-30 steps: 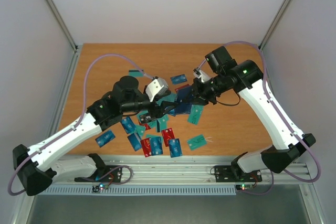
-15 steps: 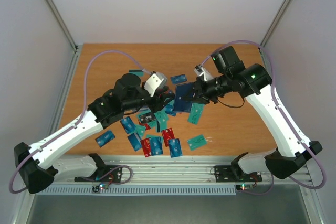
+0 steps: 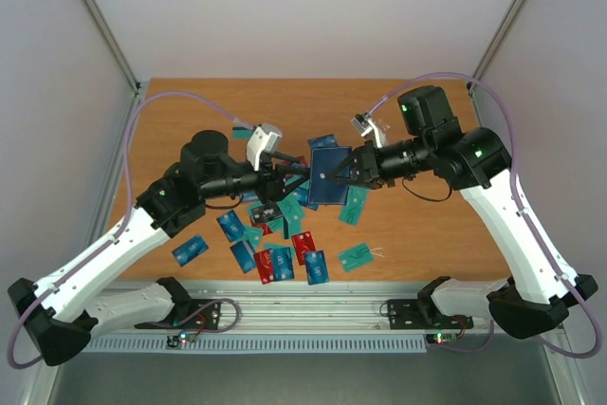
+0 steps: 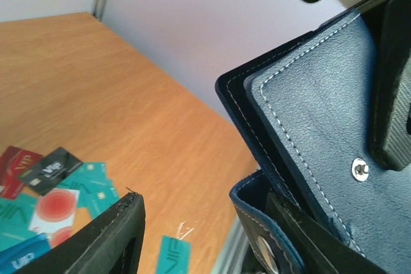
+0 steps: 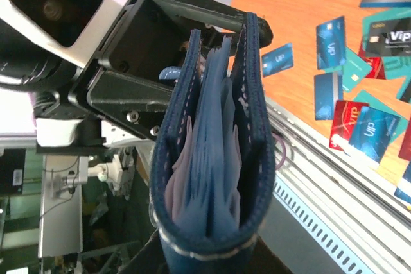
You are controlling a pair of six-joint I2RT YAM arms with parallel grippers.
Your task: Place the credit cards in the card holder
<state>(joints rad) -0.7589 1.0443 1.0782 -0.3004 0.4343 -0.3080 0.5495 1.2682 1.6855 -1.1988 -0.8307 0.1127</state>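
The dark navy card holder (image 3: 329, 177) hangs in the air between both grippers. My right gripper (image 3: 360, 170) is shut on its spine; the right wrist view shows it slightly open, with light blue pockets inside (image 5: 215, 158). My left gripper (image 3: 294, 175) is open at the holder's left edge. In the left wrist view the clasp tab (image 4: 266, 242) lies against one finger, and the other finger (image 4: 109, 235) stands well apart. Several blue, teal, red and black credit cards (image 3: 275, 234) lie scattered on the wooden table below; they also show in the left wrist view (image 4: 58, 203) and the right wrist view (image 5: 366, 126).
Two teal cards (image 3: 356, 255) lie apart to the right of the pile. A blue card (image 3: 190, 249) lies at the left. A metal rail (image 3: 313, 315) runs along the near edge. Grey walls close in the table's sides and back.
Both arms have risen and the right gripper has lifted the holder higher and turned it flat toward the top camera. The left gripper has come up to the holder's left edge.
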